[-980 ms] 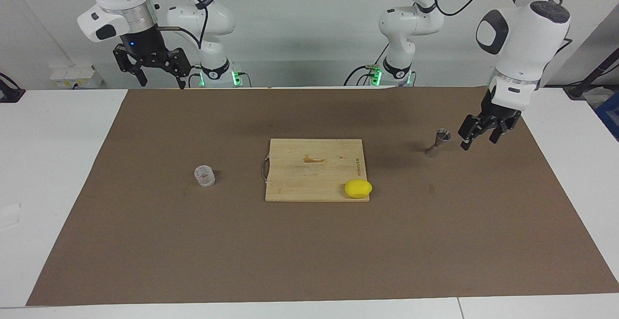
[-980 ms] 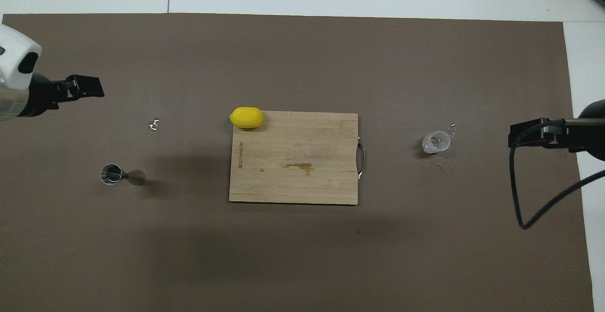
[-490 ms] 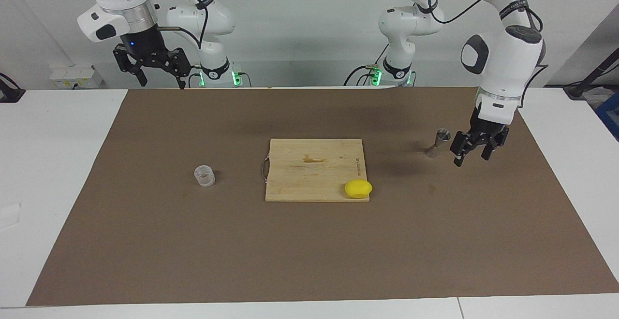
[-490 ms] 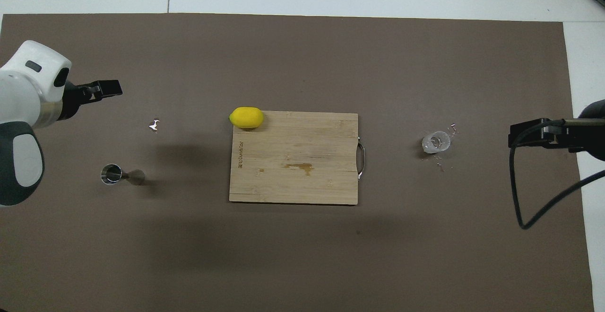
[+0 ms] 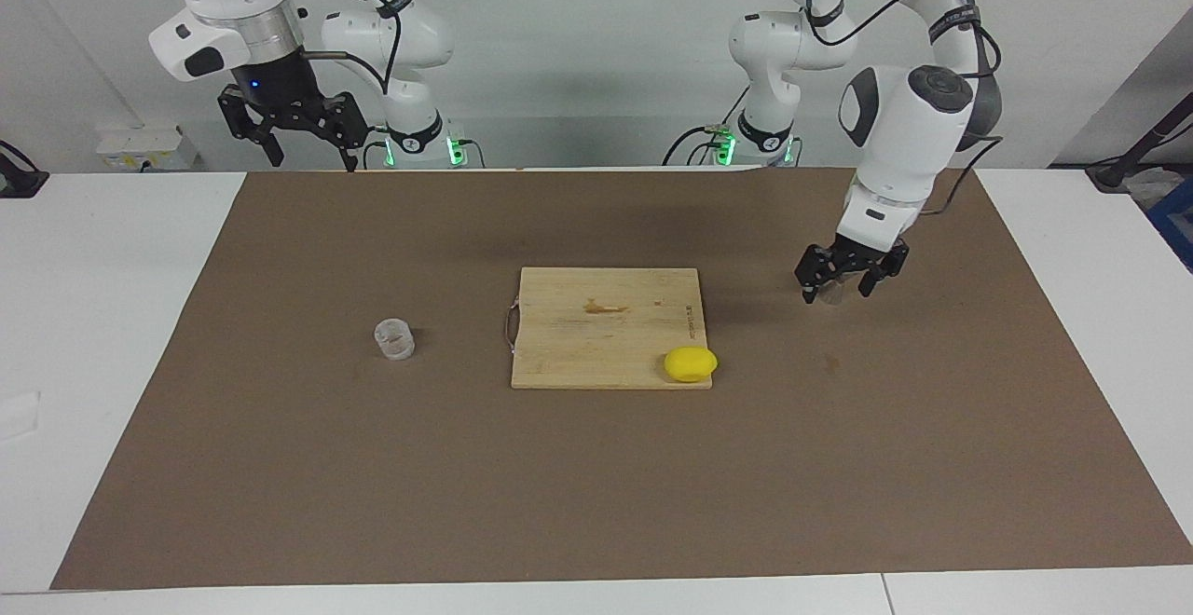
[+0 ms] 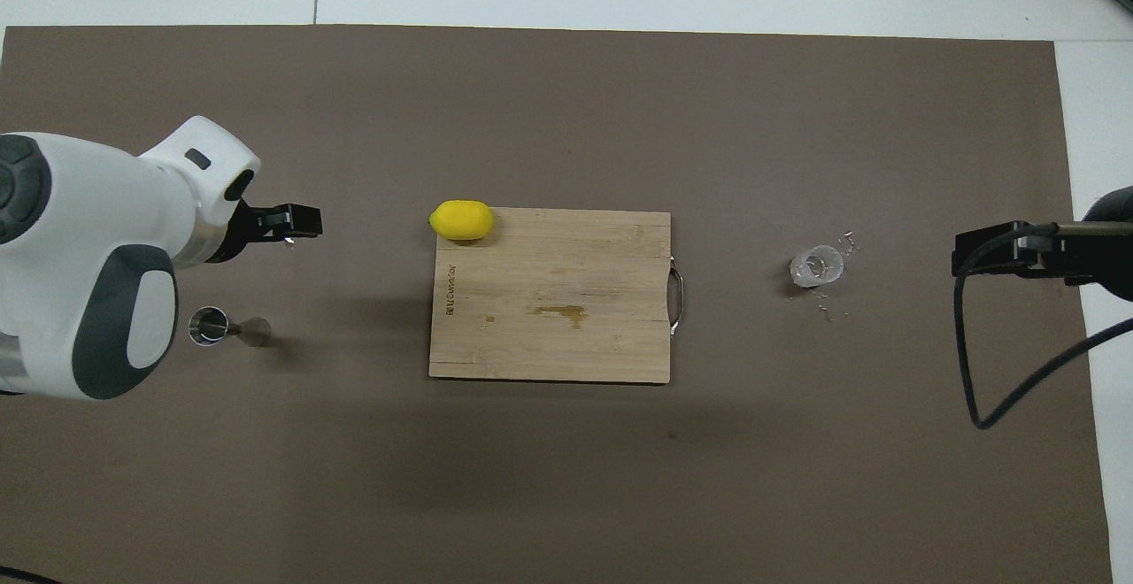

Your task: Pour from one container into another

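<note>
Jigger partly hidden in facing view by left end effector, fingers apart. Cutting board print unreadable. Right end effector spread, empty, waiting; cup untouched.

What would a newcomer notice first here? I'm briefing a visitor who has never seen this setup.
Probably the yellow lemon on a corner of the wooden cutting board mid-table. Next, the left gripper, low with jaws open, in front of the metal jigger toward the left arm's end. The clear plastic cup stands alone toward the right arm's end, while the right gripper waits high, jaws open.
</note>
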`<action>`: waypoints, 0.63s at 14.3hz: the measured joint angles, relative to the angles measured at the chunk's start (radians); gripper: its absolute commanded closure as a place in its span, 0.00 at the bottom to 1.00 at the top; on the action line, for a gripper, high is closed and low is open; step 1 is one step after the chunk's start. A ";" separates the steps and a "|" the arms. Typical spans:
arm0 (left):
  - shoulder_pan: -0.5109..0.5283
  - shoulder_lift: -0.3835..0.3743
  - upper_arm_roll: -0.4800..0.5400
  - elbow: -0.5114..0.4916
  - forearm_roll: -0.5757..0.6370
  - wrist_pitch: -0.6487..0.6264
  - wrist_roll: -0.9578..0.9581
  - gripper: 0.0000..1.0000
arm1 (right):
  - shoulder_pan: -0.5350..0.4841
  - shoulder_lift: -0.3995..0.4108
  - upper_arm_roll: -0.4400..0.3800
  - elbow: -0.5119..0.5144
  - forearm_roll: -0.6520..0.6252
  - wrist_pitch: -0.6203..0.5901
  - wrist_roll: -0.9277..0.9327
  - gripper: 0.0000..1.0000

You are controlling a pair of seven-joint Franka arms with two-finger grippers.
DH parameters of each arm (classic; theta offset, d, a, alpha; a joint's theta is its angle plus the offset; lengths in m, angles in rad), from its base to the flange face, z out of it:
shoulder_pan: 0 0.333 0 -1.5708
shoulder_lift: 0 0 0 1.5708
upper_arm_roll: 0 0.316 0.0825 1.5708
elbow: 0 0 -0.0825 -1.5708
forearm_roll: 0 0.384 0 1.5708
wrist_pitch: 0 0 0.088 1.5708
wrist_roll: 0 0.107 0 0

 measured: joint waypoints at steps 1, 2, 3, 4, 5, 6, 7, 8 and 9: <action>-0.041 0.000 -0.001 0.015 0.000 -0.020 0.000 0.00 | 0.000 0.000 0.000 0.000 0.000 0.000 0.000 0.00; -0.081 0.000 -0.003 0.027 0.000 -0.038 -0.005 0.00 | 0.000 0.000 0.000 0.000 0.000 0.000 0.000 0.00; -0.114 0.000 -0.003 0.038 0.000 -0.067 -0.011 0.00 | 0.000 0.000 0.000 0.000 0.000 0.000 0.000 0.00; -0.138 0.000 -0.004 0.049 0.000 -0.112 -0.015 0.00 | 0.000 0.000 0.000 0.000 0.000 0.000 0.000 0.00; -0.154 0.000 -0.004 0.061 0.000 -0.158 -0.016 0.00 | 0.000 0.000 0.000 0.000 0.000 0.000 0.000 0.00; -0.162 -0.001 -0.004 0.071 0.000 -0.190 -0.017 0.00 | 0.000 0.000 0.000 0.000 0.000 0.000 0.000 0.00; -0.163 0.000 -0.004 0.077 0.000 -0.205 -0.016 0.00 | 0.000 0.000 0.000 0.000 0.000 0.000 0.000 0.00; -0.162 0.000 0.001 0.081 -0.012 -0.210 -0.016 0.00 | 0.000 0.000 0.000 0.000 0.000 0.000 0.000 0.00; -0.157 0.000 0.008 0.085 -0.046 -0.213 -0.016 0.00 | 0.000 0.000 0.000 0.000 0.000 0.000 0.000 0.00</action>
